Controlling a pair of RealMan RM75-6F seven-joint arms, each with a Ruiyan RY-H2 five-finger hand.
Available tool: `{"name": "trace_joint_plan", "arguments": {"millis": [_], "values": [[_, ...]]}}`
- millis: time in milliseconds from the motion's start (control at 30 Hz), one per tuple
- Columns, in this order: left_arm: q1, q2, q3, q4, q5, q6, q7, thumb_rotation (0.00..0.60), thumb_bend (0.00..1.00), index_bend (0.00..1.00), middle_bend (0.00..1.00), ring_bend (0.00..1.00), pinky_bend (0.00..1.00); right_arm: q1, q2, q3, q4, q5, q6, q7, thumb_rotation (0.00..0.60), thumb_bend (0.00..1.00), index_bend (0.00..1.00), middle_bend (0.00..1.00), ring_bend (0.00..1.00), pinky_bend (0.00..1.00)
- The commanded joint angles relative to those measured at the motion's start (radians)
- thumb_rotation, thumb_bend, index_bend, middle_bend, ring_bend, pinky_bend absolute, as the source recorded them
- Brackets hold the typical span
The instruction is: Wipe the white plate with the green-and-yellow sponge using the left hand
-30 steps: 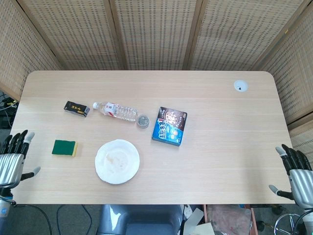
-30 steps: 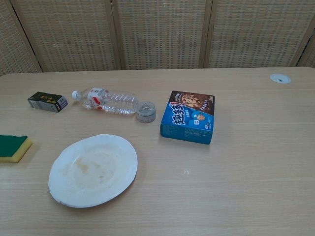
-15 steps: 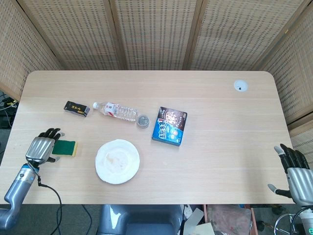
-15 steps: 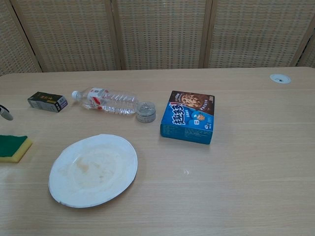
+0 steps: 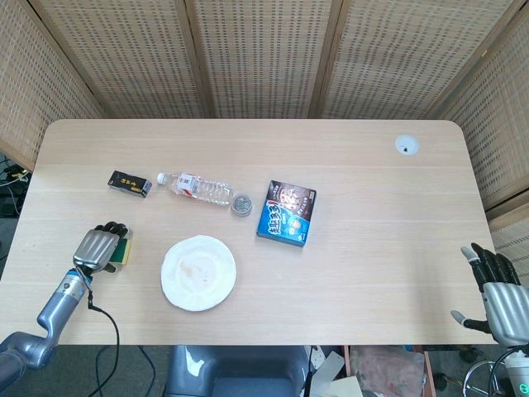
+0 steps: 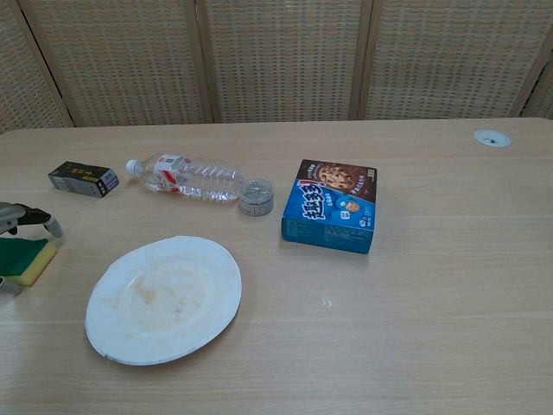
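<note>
The white plate (image 5: 198, 272) (image 6: 162, 298) lies at the table's front left, with faint brown smears on it. Left of it lies the green-and-yellow sponge (image 5: 125, 251) (image 6: 22, 256), flat on the table. My left hand (image 5: 97, 247) (image 6: 22, 216) hangs over the sponge and covers most of it in the head view; its fingers arch above the sponge's far side, and no firm grip shows. My right hand (image 5: 498, 288) hovers off the table's front right corner, fingers spread, holding nothing.
Behind the plate lie a clear water bottle (image 5: 198, 188) (image 6: 186, 177), a small round tin (image 5: 241, 204) and a blue biscuit box (image 5: 287, 213) (image 6: 333, 206). A small black box (image 5: 130, 183) sits behind the sponge. A cable grommet (image 5: 406, 145) is at the far right.
My left hand has come in from the table's left edge and now sits over the sponge. The right hand has barely moved.
</note>
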State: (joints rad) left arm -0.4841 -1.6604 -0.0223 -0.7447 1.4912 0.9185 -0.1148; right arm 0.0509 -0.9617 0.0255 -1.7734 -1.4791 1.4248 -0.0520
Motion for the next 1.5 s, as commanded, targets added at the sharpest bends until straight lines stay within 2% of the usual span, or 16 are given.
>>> {"name": "trace_joint_plan", "arguments": {"millis": [33, 233, 400, 633, 733, 900, 1000, 1133, 1300, 1500], "values": [[-0.002, -0.011, -0.002, 0.017, -0.006, 0.003, -0.008, 0.6, 0.0, 0.32, 0.28, 0.21, 0.32, 0.0, -0.002, 0.0, 0.003, -0.003, 0.002, 0.005, 0.6, 0.0, 0.0, 0.0, 0.0, 0.0], [0.007, -0.015, -0.011, 0.034, -0.015, 0.039, -0.016, 0.6, 0.0, 0.34, 0.28, 0.21, 0.32, -0.001, -0.002, 0.001, 0.004, 0.002, 0.002, 0.003, 0.6, 0.0, 0.0, 0.0, 0.0, 0.0], [0.013, -0.006, -0.018, 0.027, -0.019, 0.073, -0.01, 0.6, 0.03, 0.49, 0.39, 0.31, 0.41, 0.001, -0.002, -0.001, 0.0, -0.002, -0.002, 0.0, 0.6, 0.0, 0.0, 0.0, 0.0, 0.0], [0.018, 0.005, -0.028, -0.003, -0.024, 0.111, -0.001, 0.6, 0.08, 0.53, 0.44, 0.36, 0.46, 0.002, 0.001, -0.002, -0.002, -0.001, -0.005, 0.007, 0.6, 0.0, 0.0, 0.0, 0.0, 0.0], [0.019, 0.025, -0.034, -0.052, -0.016, 0.151, -0.015, 0.6, 0.09, 0.53, 0.44, 0.36, 0.46, 0.002, 0.001, -0.002, -0.003, -0.001, -0.006, 0.008, 0.6, 0.0, 0.0, 0.0, 0.0, 0.0], [0.017, 0.085, -0.041, -0.215, 0.031, 0.253, -0.06, 0.6, 0.09, 0.53, 0.44, 0.36, 0.46, 0.003, 0.003, -0.002, -0.004, 0.001, -0.009, 0.011, 0.6, 0.0, 0.0, 0.0, 0.0, 0.0], [0.007, 0.138, -0.049, -0.401, 0.053, 0.279, -0.172, 0.6, 0.1, 0.54, 0.45, 0.37, 0.47, 0.003, 0.003, -0.002, -0.004, 0.001, -0.009, 0.011, 0.6, 0.0, 0.0, 0.0, 0.0, 0.0], [-0.022, 0.17, -0.058, -0.545, 0.1, 0.304, -0.316, 0.6, 0.1, 0.54, 0.45, 0.37, 0.47, 0.003, 0.003, -0.001, -0.004, 0.006, -0.009, 0.01, 0.6, 0.0, 0.0, 0.0, 0.0, 0.0], [-0.063, 0.161, -0.061, -0.616, 0.101, 0.255, -0.392, 0.6, 0.1, 0.55, 0.46, 0.38, 0.48, 0.006, 0.003, 0.003, -0.002, 0.016, -0.014, 0.012, 0.6, 0.0, 0.0, 0.0, 0.0, 0.0], [-0.112, 0.122, -0.066, -0.628, 0.037, 0.138, -0.342, 0.6, 0.1, 0.55, 0.46, 0.38, 0.48, 0.009, 0.003, 0.005, 0.003, 0.027, -0.023, 0.017, 0.6, 0.0, 0.0, 0.0, 0.0, 0.0]]}}
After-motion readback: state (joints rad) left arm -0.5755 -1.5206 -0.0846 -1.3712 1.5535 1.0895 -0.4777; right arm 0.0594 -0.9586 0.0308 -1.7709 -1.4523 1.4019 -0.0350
